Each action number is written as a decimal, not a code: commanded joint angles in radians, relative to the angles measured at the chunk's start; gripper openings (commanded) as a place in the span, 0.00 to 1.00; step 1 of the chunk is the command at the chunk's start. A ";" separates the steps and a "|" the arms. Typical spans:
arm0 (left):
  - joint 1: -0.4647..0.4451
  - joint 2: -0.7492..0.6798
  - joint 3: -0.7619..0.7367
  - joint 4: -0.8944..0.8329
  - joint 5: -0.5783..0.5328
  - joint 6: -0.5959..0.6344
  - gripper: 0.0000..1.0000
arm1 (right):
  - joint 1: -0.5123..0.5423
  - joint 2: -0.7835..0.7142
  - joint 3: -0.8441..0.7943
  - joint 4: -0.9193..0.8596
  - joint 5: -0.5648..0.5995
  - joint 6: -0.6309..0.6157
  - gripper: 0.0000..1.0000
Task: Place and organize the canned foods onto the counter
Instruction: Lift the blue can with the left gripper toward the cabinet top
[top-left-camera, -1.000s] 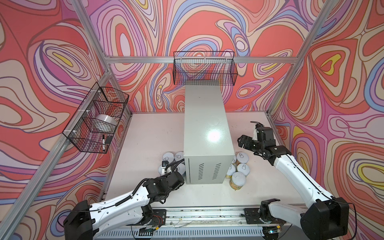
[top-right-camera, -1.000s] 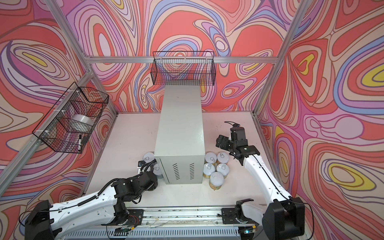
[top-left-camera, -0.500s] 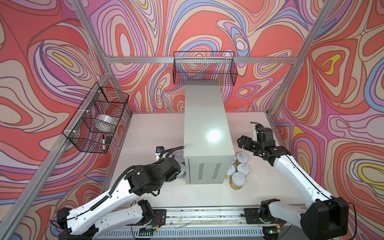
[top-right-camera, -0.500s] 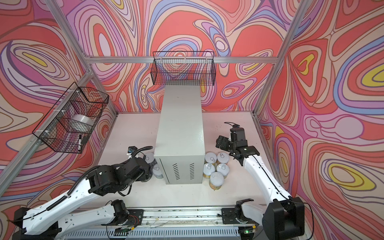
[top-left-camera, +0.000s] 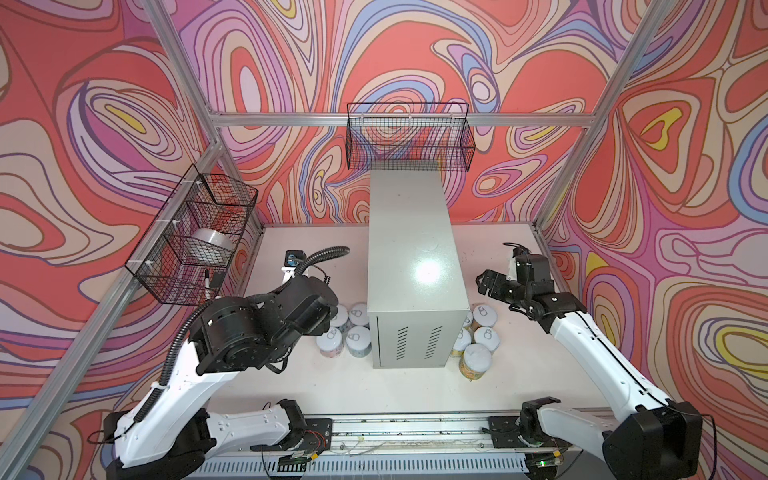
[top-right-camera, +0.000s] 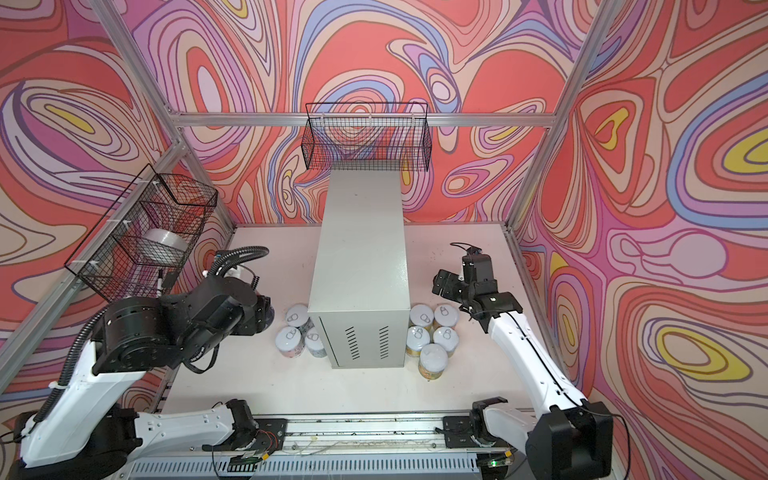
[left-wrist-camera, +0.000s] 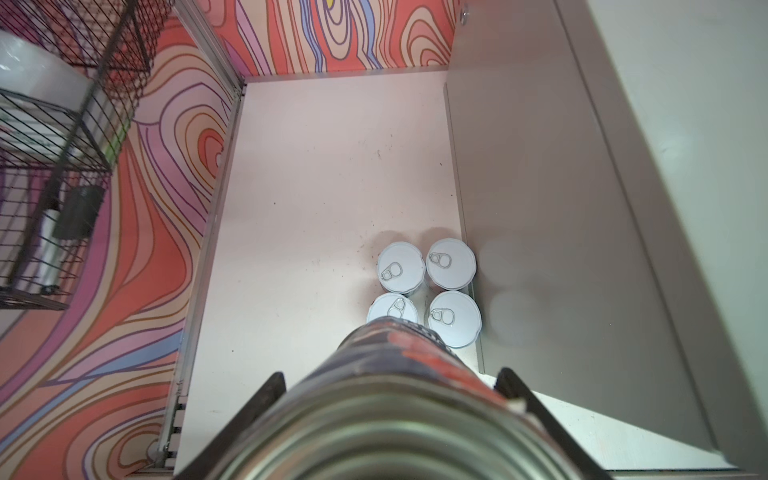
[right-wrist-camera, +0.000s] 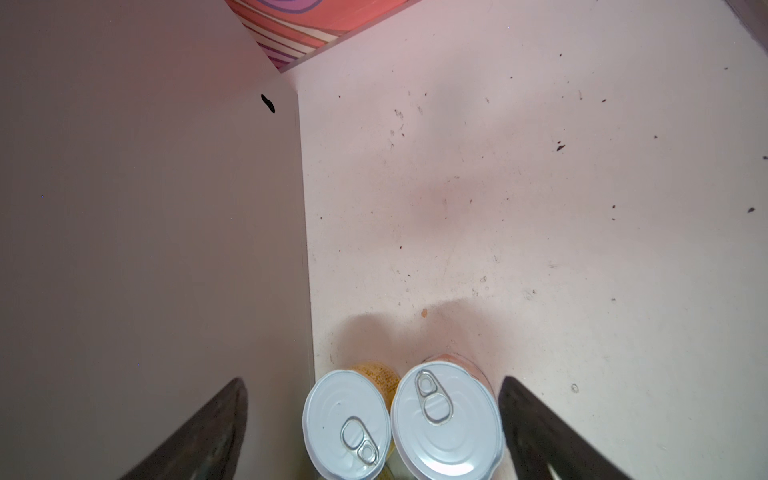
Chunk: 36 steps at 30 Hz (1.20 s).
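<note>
- Navy label with red print: the navy can (left-wrist-camera: 399, 365) is held clear of the table (left-wrist-camera: 316, 174). The left tool (left-wrist-camera: 390, 384) pinches it across its wall, and one ringed metal end faces the wrist camera. I judge that a grip on the wall leaves the far end free, which suits setting it down on a flat top.
- Below and just past it stand four pale-lidded cans (left-wrist-camera: 428, 286). They are upright in a tight square, just beside the left wall of the grey cabinet (top-left-camera: 415, 232). They sit low on the table, so each would need a lift to reach the top.
- The cabinet's glossy top is bare in both top views, so no can is up there yet. The held can hangs beside the left wall, not over the top.
- On the cabinet's other side five more cans (top-right-camera: 432, 336) cluster upright, close to the wall near the vented front.
- The right tool (top-right-camera: 446, 286) hovers over the far end of that cluster, spread wide and holding nothing.
- In its wrist view two lidded cans (right-wrist-camera: 446, 419) lie between the fingers (right-wrist-camera: 540, 428), one of them just beside the cabinet. My reading is that the tool is lined up to come down on one can, though its neighbour crowds the gap.
</note>
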 joint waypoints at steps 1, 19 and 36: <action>-0.003 0.086 0.188 -0.054 -0.085 0.132 0.00 | 0.002 -0.004 0.064 -0.048 0.027 -0.003 0.98; -0.002 0.611 0.876 0.163 0.084 0.555 0.00 | 0.003 0.024 0.303 -0.150 0.053 -0.026 0.97; 0.155 0.781 0.893 0.443 0.325 0.579 0.00 | 0.022 0.049 0.535 -0.229 0.048 -0.087 0.93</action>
